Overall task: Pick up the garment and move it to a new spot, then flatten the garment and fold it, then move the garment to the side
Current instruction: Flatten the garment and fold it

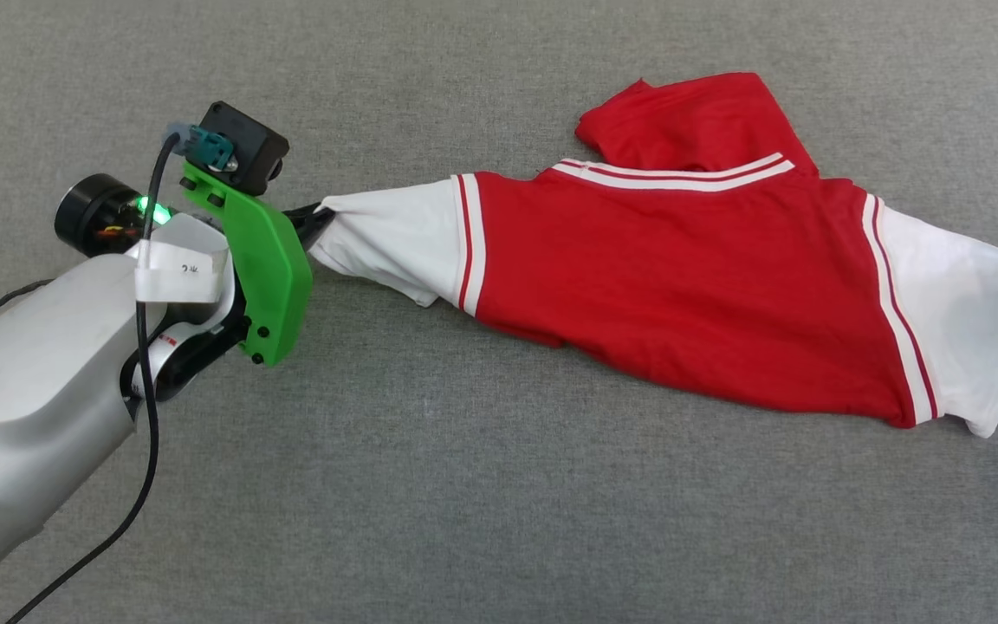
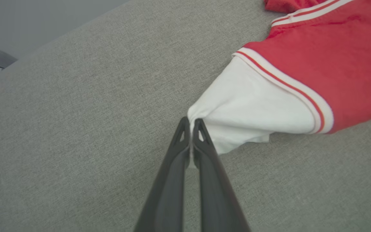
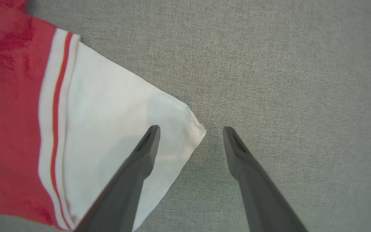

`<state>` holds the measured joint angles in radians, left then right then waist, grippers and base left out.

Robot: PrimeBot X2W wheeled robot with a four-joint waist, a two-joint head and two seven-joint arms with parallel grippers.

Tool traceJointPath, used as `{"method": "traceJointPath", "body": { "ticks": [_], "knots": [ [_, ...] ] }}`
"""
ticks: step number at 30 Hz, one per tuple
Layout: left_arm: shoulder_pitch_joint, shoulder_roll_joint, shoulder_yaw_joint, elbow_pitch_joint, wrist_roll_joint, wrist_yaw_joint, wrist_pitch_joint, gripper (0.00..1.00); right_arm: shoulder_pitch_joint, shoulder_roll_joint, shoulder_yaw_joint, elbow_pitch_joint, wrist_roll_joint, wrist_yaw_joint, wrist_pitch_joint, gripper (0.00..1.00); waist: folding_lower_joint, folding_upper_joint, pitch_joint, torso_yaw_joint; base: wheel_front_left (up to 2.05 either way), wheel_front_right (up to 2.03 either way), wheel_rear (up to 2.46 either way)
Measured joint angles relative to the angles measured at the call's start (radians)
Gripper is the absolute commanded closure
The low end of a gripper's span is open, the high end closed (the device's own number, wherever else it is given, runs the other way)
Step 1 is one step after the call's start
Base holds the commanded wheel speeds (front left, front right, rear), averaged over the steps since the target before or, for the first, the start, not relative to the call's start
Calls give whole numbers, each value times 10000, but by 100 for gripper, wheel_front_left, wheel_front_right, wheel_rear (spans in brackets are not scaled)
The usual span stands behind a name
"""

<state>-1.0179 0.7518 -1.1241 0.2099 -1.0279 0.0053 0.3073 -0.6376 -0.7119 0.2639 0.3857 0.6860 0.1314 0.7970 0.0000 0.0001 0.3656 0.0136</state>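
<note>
The garment (image 1: 681, 286) is lying stretched across the grey fabric surface (image 1: 464, 503), its red body rumpled. I'm pinching one white sleeve tip with the left gripper (image 2: 191, 125), jaws clamped tight, so I can pull it flat. The right gripper (image 3: 192, 130) is hanging spread wide over the other sleeve's corner, gripping nothing. A plain grey backdrop (image 2: 27, 22) is showing past the edge.

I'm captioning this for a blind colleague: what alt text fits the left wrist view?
The left gripper, shut, pinches the white sleeve tip of the garment on a grey fabric surface. Its red body with striped trim lies upper right.
</note>
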Motion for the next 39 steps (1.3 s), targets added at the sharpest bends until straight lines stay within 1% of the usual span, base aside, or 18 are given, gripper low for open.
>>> {"method": "traceJointPath", "body": {
  "ticks": [2,6,11,12,13,14,16,17,18,19,23,29,31,35,39],
  "knots": [
    [-92,-17,36,-54,19,4,-8,100,-244,107,19,347,50,0,54,0,-1,0,154,47,0,0,0],
    [-293,-77,63,-142,81,36,-73,100,-405,339,431,943,-36,0,96,0,0,0,463,147,0,0,0],
    [-399,-228,71,-136,96,36,-88,100,-504,360,709,1446,157,-13,69,0,0,-1,729,228,0,0,0],
    [-398,-234,67,-115,96,35,-88,100,-517,351,780,1473,238,-13,59,27,-1,-1,737,224,0,0,0],
    [-398,-236,61,-82,96,35,-88,100,-536,320,871,1476,276,-13,-88,88,0,-1,729,214,0,0,0],
    [-397,-242,52,-35,96,35,-119,100,-556,280,976,1467,311,-13,-341,100,0,-1,699,204,0,0,0],
    [-384,-276,13,65,96,13,-182,100,-557,205,1181,1373,305,-13,-957,100,0,0,603,187,0,0,0],
    [-368,-297,12,98,94,-50,-309,100,-555,142,1346,1256,228,-10,-1423,100,0,0,530,180,0,0,0],
    [-307,-330,21,125,73,-142,-506,100,-534,127,1496,1145,226,-2,-2125,100,0,0,368,168,0,0,0],
    [-263,-330,17,153,90,-157,-629,100,-497,71,1563,1022,226,-2,-2545,100,0,0,254,158,0,0,0],
    [-133,-272,77,130,163,-150,-1110,100,-451,-240,1588,384,347,-2,-3737,100,0,0,-273,124,0,0,0],
    [-93,82,437,-510,518,151,-1918,100,-344,-596,1177,-803,784,0,-4719,100,0,0,-1201,62,0,0,0],
    [-93,182,562,-813,587,196,-2138,100,-279,-725,978,-1158,842,-2,-4870,100,0,0,-1505,47,0,0,0],
    [-220,326,832,-1475,748,405,-2403,100,-216,-809,364,-1764,775,-2,-5338,100,0,0,-2086,28,0,0,0],
    [-668,362,1177,-1971,767,535,-2554,100,-245,-723,-125,-2257,610,-2,-5480,100,0,0,-2511,25,0,0,0]
  ]
}}
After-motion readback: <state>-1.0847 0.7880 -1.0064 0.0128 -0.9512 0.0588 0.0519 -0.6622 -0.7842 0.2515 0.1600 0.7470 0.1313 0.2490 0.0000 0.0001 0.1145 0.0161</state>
